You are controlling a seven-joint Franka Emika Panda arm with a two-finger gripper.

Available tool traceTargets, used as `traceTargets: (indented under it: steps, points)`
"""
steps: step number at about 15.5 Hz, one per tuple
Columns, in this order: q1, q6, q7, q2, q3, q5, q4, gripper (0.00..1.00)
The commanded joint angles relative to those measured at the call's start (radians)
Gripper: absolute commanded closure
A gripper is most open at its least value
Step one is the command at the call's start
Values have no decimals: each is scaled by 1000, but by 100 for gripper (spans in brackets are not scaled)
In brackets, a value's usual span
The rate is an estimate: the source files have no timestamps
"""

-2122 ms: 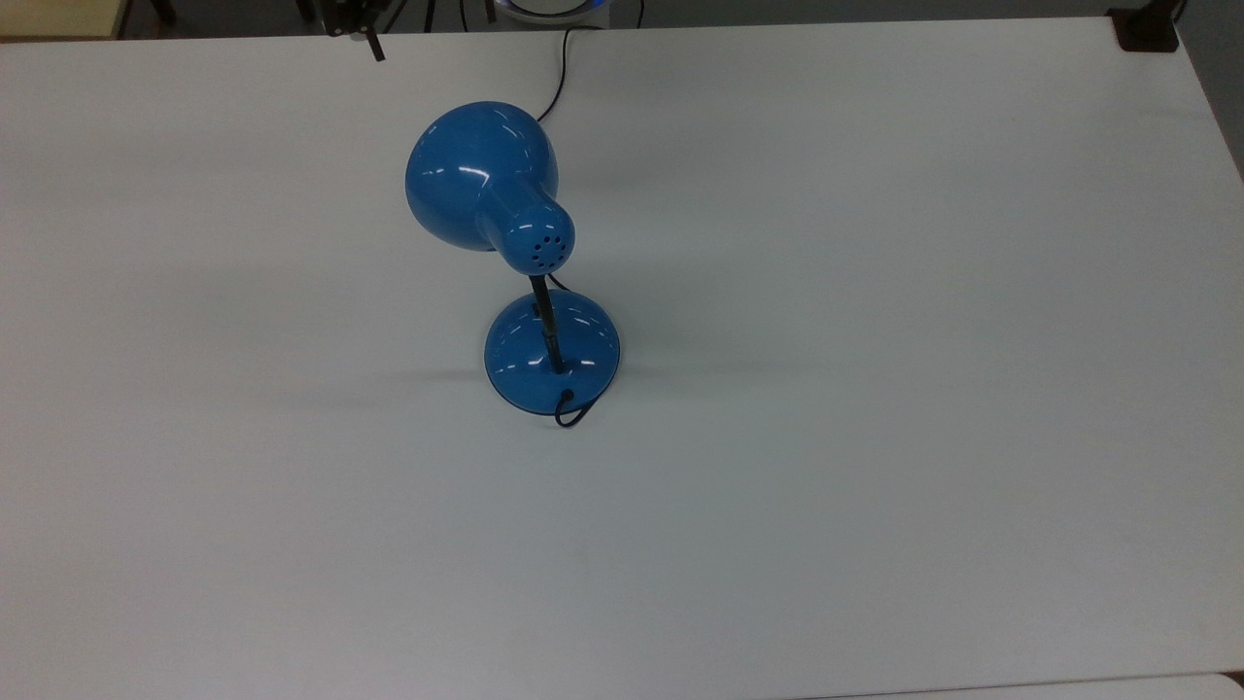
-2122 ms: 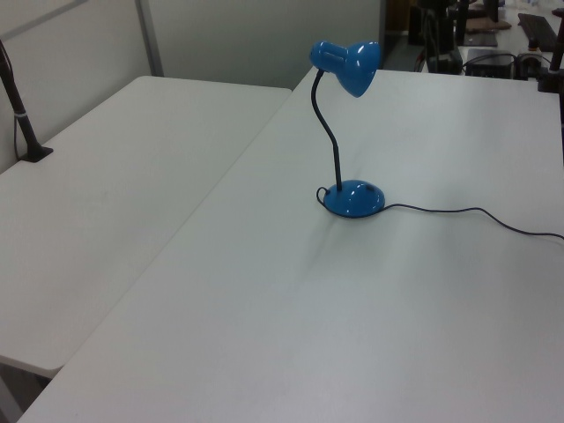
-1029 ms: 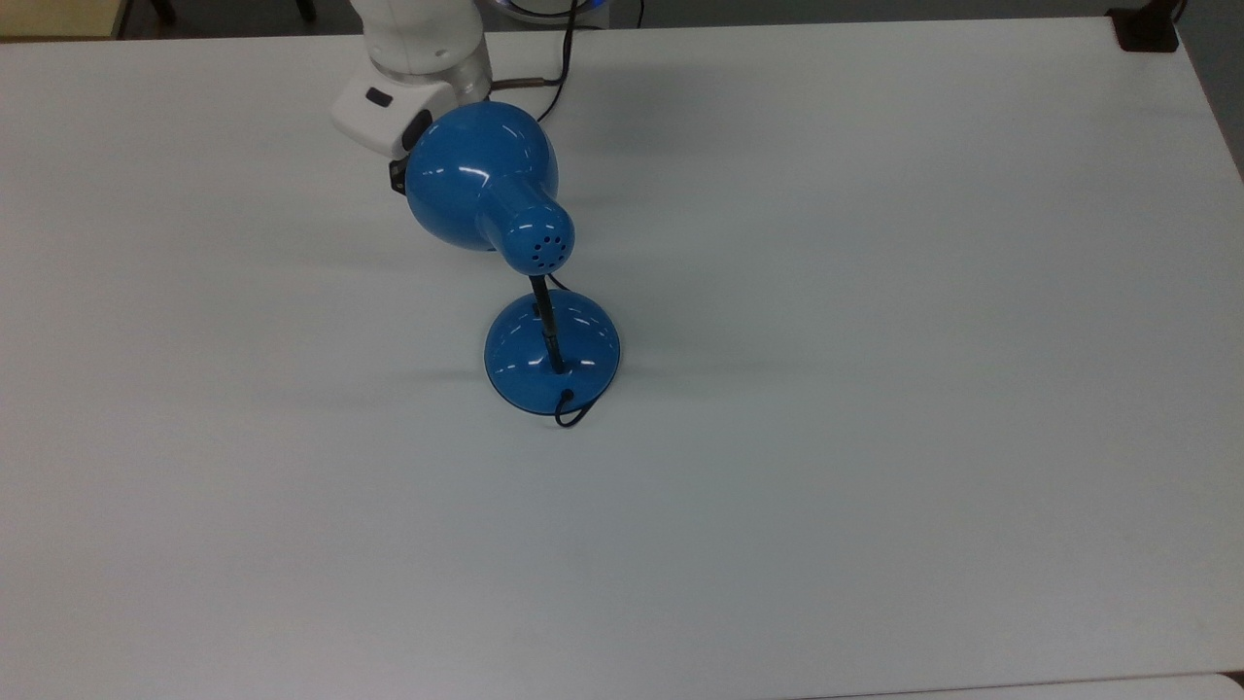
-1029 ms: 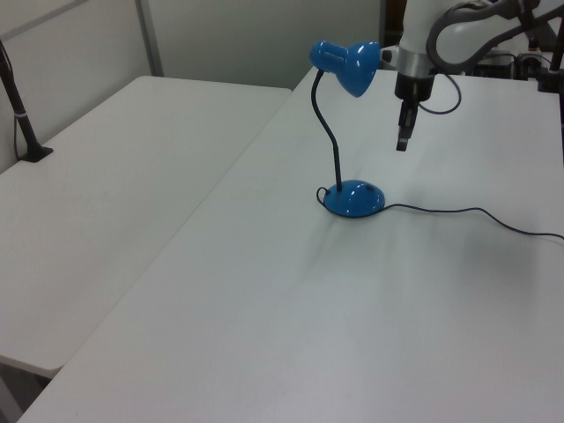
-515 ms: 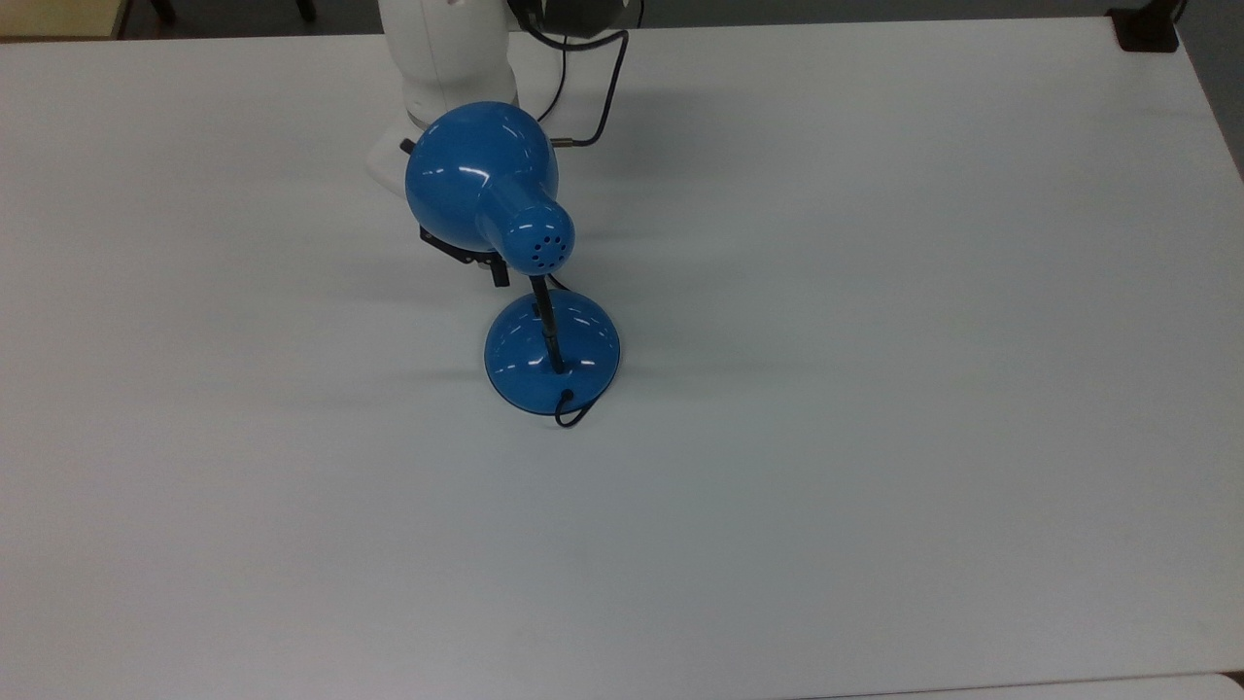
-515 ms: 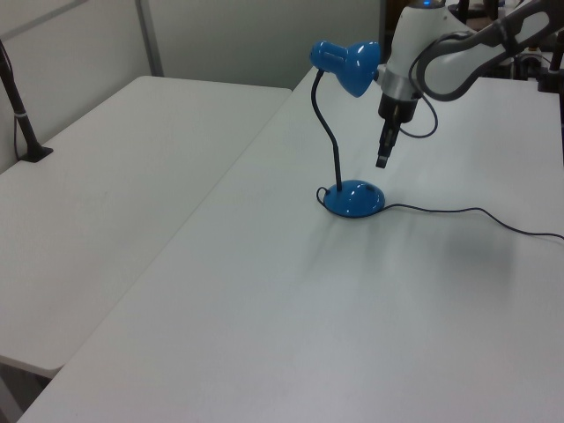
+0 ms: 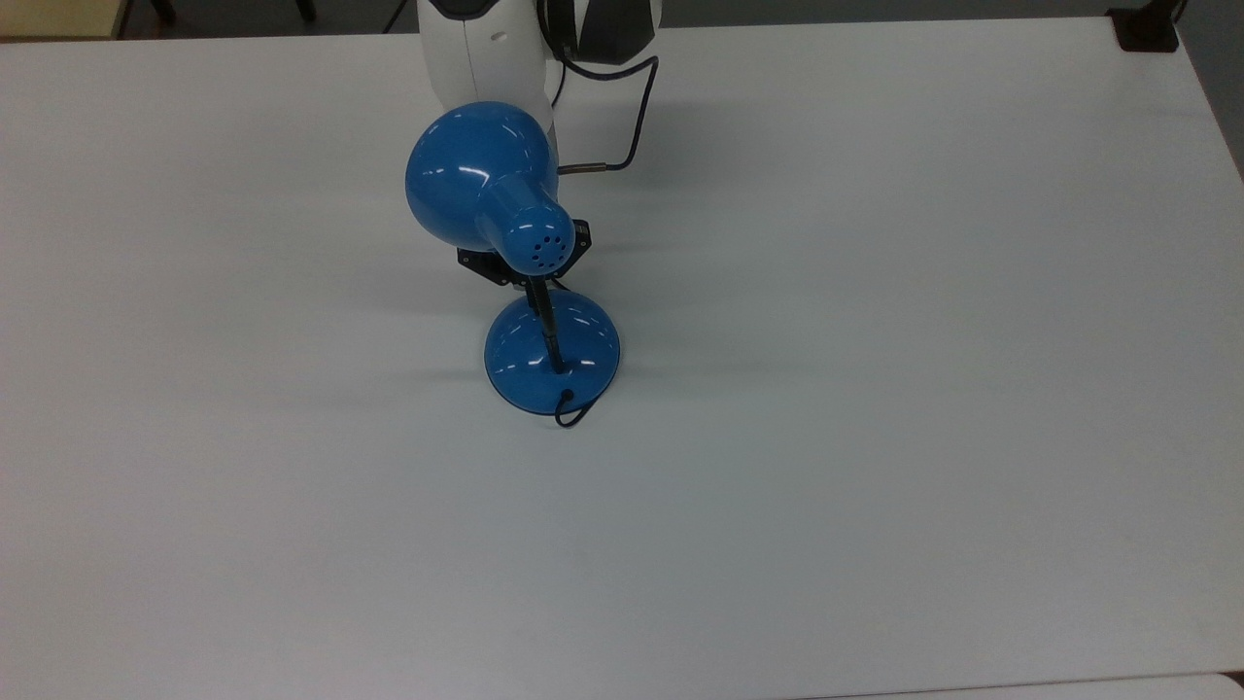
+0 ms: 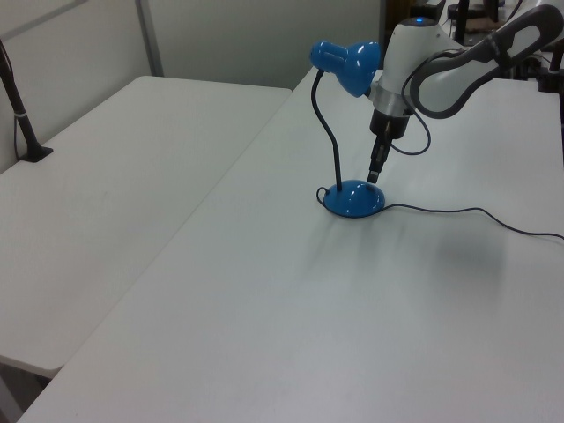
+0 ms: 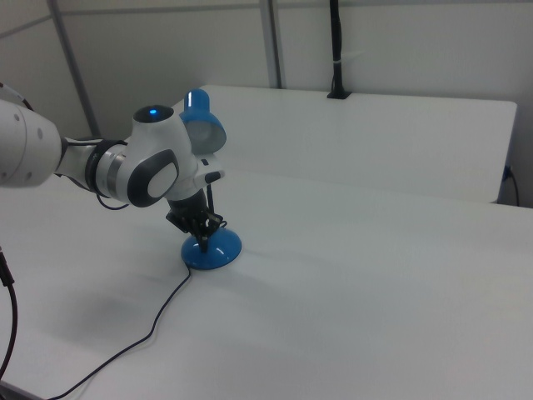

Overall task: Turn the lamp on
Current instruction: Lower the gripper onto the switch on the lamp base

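Observation:
The glossy blue lamp stands mid-table, its shade (image 7: 481, 175) with vent holes held on a thin black neck over the round base (image 7: 552, 355). In the left view the shade (image 8: 345, 63) sits high above the base (image 8: 353, 199). My gripper (image 8: 374, 176) points down with its fingers together, its tips just above the rear of the base, below the shade. In the right view the gripper (image 9: 204, 236) hangs right over the base (image 9: 211, 250). In the top view the shade covers most of it. No glow falls on the table under the shade.
The lamp's black cord (image 8: 476, 211) trails across the white table (image 7: 875, 437) toward the arm's side. A second table (image 8: 132, 150) adjoins on the left view's left, with a black clamped post (image 8: 22, 115). A black clamp (image 7: 1147, 29) sits at the top view's far right corner.
The arm came in from the table's far edge, passed under the shade and lowered. Its gripper has dropped from beside the shade to just above the base. The lamp has not moved.

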Motion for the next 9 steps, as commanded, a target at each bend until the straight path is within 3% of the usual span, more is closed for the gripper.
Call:
traceTargets:
  steps: [1, 9]
  points:
    - [7, 23, 14, 14, 14, 16, 12, 100]
    - [7, 50, 14, 34, 14, 16, 12, 100]
